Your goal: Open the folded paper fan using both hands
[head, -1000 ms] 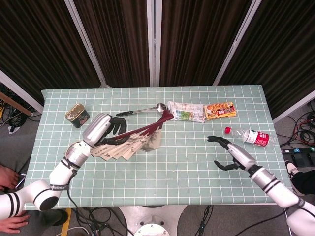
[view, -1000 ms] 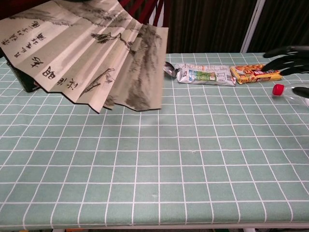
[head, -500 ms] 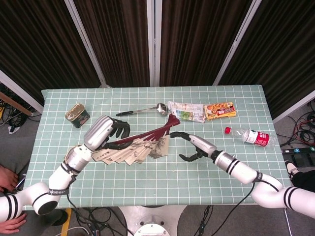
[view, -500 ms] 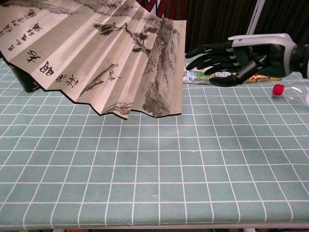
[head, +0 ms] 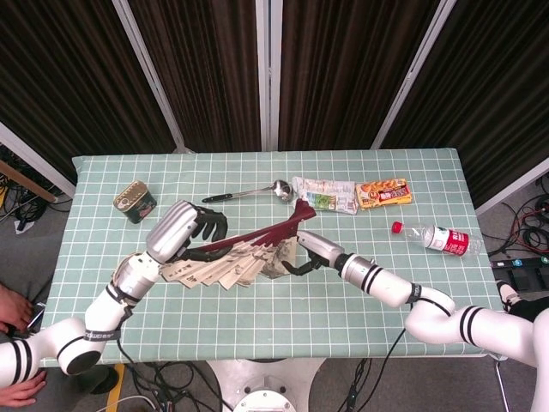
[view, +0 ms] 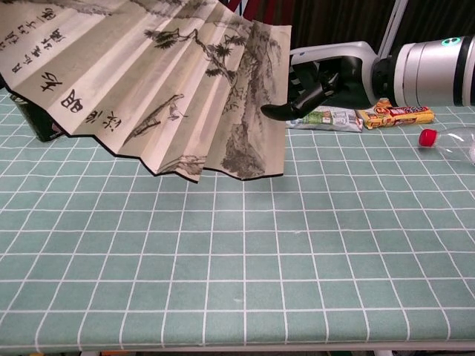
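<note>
The paper fan (head: 225, 266) is partly spread and held above the table, its dark red ribs running up to a pivot near the spoon. In the chest view the fan (view: 148, 81) fills the upper left, showing ink painting and writing. My left hand (head: 184, 230) grips the ribs at the fan's left side. My right hand (head: 306, 251) is at the fan's right edge. In the chest view the right hand (view: 319, 78) has its thumb on the front of the last fold and its fingers behind it.
On the green checked table (head: 343, 300) lie a tin can (head: 135, 201), a spoon (head: 249, 191), a snack packet (head: 324, 195), an orange box (head: 383, 193) and a red-capped water bottle (head: 437, 239). The packet (view: 326, 117), box (view: 393, 113) and bottle (view: 453, 142) lie at the far right.
My right hand has swung in from the table's right side to the fan's right edge and closed on it. The fan has spread a little wider.
</note>
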Robot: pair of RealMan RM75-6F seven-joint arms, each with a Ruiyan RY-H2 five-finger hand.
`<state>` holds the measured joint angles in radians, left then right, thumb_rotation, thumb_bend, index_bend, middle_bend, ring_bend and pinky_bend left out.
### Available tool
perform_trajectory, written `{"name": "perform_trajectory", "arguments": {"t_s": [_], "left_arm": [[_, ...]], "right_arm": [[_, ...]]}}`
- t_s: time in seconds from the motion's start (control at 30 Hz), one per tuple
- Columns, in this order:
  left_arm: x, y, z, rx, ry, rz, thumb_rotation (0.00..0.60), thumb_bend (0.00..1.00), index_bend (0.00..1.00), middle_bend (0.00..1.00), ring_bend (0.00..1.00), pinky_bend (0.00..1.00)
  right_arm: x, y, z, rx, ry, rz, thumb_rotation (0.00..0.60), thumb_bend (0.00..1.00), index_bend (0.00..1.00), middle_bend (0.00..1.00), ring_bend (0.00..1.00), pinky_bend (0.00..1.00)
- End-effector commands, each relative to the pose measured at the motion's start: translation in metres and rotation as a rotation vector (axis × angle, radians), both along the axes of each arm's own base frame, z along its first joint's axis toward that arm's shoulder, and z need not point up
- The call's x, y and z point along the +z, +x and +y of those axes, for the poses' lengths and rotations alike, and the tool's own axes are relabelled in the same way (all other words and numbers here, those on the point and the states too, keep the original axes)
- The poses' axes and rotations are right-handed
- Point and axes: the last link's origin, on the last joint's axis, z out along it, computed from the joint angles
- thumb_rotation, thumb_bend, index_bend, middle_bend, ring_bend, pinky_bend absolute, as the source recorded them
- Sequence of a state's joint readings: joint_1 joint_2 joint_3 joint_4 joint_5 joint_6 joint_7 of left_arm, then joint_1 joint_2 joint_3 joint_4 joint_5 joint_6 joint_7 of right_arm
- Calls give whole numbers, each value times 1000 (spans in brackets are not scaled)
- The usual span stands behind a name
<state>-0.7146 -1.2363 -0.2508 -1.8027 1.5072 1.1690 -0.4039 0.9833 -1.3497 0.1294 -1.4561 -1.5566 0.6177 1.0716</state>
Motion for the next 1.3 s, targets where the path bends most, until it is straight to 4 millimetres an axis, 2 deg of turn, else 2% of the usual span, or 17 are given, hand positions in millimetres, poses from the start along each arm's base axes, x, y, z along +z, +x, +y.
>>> {"name": "perform_trajectory", "arguments": {"t_s": [0.03,0.1,0.17,0.4,0.57,0.73,1.03,1.3], "left_arm": [[1,-5,-1,-3,13,19,600,307,674,724,739,809],[2,-10,-2,-6,24,50,600,307,674,724,739,808],[2,-17,-2,-13,54,81,600,307,674,724,738,807],[-4,-34,-8,-69,152,161,600,307,674,723,726,791],[-14,-43,-12,-149,278,227,600,307,674,721,713,742],[-27,-54,-12,-218,376,325,600,306,671,717,703,723],[-48,-69,-8,-326,488,501,600,308,652,700,677,692],[-57,-76,-22,-407,654,580,600,309,636,684,665,685]], "right_arm": [[1,0,-9,21,-71,18,600,571,513,251,49,0],[4,-5,-14,35,-134,36,600,590,608,288,73,0],[9,-12,-19,58,-225,63,600,602,660,315,86,0],[31,-29,-23,116,-515,146,600,625,742,367,125,9],[47,-40,-22,195,-723,238,600,627,755,376,126,10],[55,-58,-18,235,-877,315,600,628,758,379,126,1],[47,-83,-10,282,-1026,367,600,628,754,373,126,0],[41,-98,7,320,-1180,362,600,627,719,359,126,0]]}}
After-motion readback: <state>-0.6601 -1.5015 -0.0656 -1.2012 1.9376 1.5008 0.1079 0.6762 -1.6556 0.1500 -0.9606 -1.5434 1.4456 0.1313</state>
